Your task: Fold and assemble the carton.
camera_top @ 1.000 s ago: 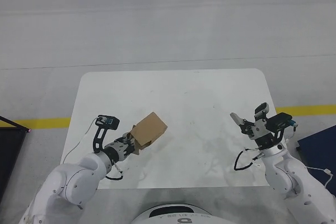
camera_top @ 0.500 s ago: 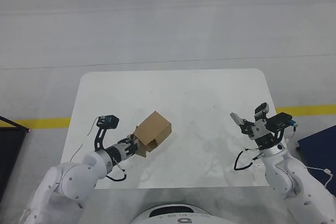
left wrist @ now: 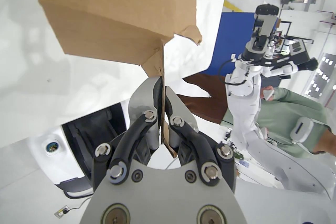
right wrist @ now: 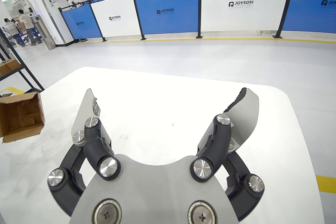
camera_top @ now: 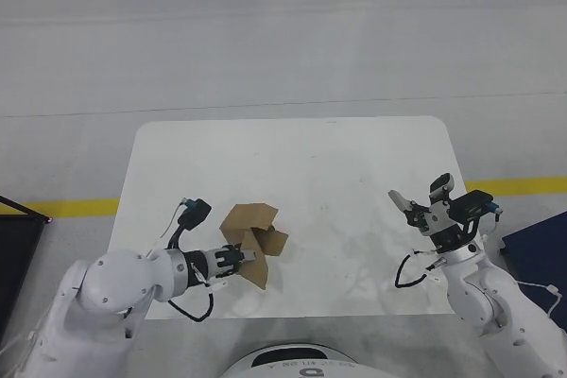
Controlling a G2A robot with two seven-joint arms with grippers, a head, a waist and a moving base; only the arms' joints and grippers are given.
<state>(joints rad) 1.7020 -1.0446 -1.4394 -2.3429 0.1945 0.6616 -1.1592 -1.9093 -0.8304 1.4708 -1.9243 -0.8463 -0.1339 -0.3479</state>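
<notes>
**Left gripper (camera_top: 238,255): clamped on a carton flap; carton newly turned mouth-out**

1. Left gripper (left wrist: 161,88). Nearest item, over the bench's near edge on the robot's left. Fingers pressed together on a thin cardboard flap (left wrist: 162,70), which runs edge-on between the pads. Change: a second ago the forearm points out from the robot's left shoulder. It now lies across the front edge with the wrist rolled over.

2. Carton (camera_top: 250,231). Brown, squared up into a box and carried at the left gripper's tip. Change: a second ago it shows the top camera one plain closed face, tilted. It now shows folded inner panels and loose flaps. In the right wrist view the carton (right wrist: 21,114) presents its open mouth with the hollow interior visible. It hangs above the bench.

3. Bench (camera_top: 359,170). White top with rounded corners.

4. Right gripper (camera_top: 425,210), (right wrist: 168,99). Well apart from the carton, at the bench's right edge, fingers spread wide and holding nothing. No change over the last second.

Assessment: the body appears erected and the open end now faces the free arm. The flaps are not yet folded shut, so the closing step probably calls for the right gripper.
</notes>
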